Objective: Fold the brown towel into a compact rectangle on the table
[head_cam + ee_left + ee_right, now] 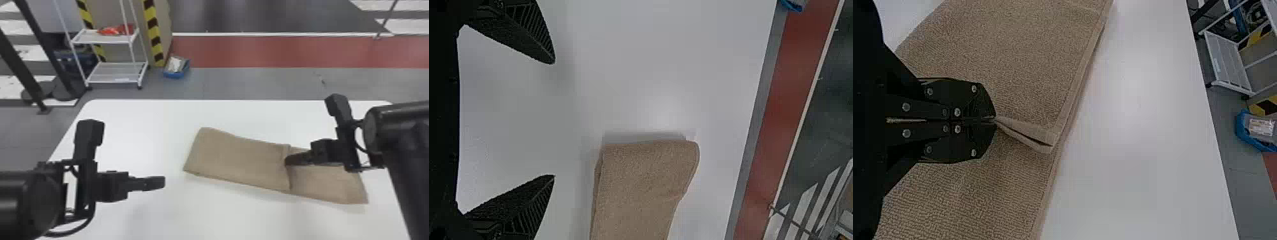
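Note:
The brown towel (236,159) lies as a long folded strip on the white table, with a folded-over layer ending in an edge near its right part. At that edge my right gripper (287,161) is over the cloth. In the right wrist view my right gripper (994,120) is shut on a pinched bit of the layer's edge of the towel (1018,55). My left gripper (163,182) is above the table, left of the towel and apart from it. The left wrist view has my left gripper (554,120) wide open, nothing between its fingers, with the towel's folded end (644,185) beyond.
The white table (143,121) extends around the towel, its far edge beyond it. On the floor behind stand a white wire cart (111,71) and a blue bin (175,75), near a pillar with yellow-black striping.

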Controlling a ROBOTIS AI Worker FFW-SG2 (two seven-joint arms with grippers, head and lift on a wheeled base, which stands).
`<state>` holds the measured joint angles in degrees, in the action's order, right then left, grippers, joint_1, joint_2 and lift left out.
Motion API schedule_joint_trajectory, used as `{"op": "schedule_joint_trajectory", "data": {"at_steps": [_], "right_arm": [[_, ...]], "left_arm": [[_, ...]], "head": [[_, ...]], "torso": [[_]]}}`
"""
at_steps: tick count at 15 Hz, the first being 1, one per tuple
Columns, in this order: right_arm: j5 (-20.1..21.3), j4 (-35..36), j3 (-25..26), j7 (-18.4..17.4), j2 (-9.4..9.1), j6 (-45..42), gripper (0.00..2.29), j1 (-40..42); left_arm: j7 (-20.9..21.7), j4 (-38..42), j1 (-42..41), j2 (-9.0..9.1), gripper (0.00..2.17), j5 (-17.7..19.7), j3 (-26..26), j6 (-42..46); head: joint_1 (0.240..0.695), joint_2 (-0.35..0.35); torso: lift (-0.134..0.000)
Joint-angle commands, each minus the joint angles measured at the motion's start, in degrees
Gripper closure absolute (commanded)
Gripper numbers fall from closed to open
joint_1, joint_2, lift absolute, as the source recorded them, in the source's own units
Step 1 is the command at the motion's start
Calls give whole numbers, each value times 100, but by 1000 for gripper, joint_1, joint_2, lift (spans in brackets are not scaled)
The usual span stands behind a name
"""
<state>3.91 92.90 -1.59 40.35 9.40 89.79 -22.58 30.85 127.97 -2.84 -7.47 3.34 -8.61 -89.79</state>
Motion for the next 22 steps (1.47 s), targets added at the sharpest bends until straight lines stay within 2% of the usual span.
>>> {"op": "schedule_joint_trajectory", "data": {"at_steps": [1, 4, 7, 9, 11, 13, 16, 17, 19, 22], "right_arm": [[-145, 9, 107, 17, -9, 30, 1183, 52], [-435, 413, 484, 52, 0, 30, 1183, 113], [-875, 914, 1038, 52, 264, 30, 1183, 368], [-901, 958, 1065, 44, 369, 30, 1183, 684], [-892, 853, 994, 8, 360, 30, 1183, 834], [-1006, 932, 1170, 26, 343, 30, 1183, 825], [-1411, 1758, 1645, 17, 369, 30, 1183, 843], [-1587, 1969, 1864, 17, 440, 30, 1183, 1018], [-1569, 1978, 1891, 8, 554, 30, 1183, 1300], [-1560, 1565, 1873, 0, 545, 30, 1183, 1484]], "left_arm": [[0, 0, -6, 0, 66, 0, 0, -24], [0, 0, -6, 0, 66, 0, -18, -24], [-18, 0, -6, 0, 66, 0, -62, -24], [-35, -44, 29, 9, 66, 0, -62, -24], [-53, -70, 73, 9, 66, 9, -18, -24], [-53, -88, 99, 9, 66, 0, -9, -24], [-62, -123, 117, 9, 66, 0, -18, -24], [-62, -158, 126, 0, 66, 0, -18, -24], [-62, -255, 152, 0, 66, 0, -18, -24], [-53, -272, 178, 9, 66, -44, 114, -24]], "head": [[695, 27], [695, 32], [695, 26], [695, 0], [695, -14], [695, -22], [695, -25], [695, -27], [695, -38], [695, -67]], "torso": [[-124], [-124], [-124], [-124], [-124], [-124], [-124], [-124], [-124], [-124]]}}
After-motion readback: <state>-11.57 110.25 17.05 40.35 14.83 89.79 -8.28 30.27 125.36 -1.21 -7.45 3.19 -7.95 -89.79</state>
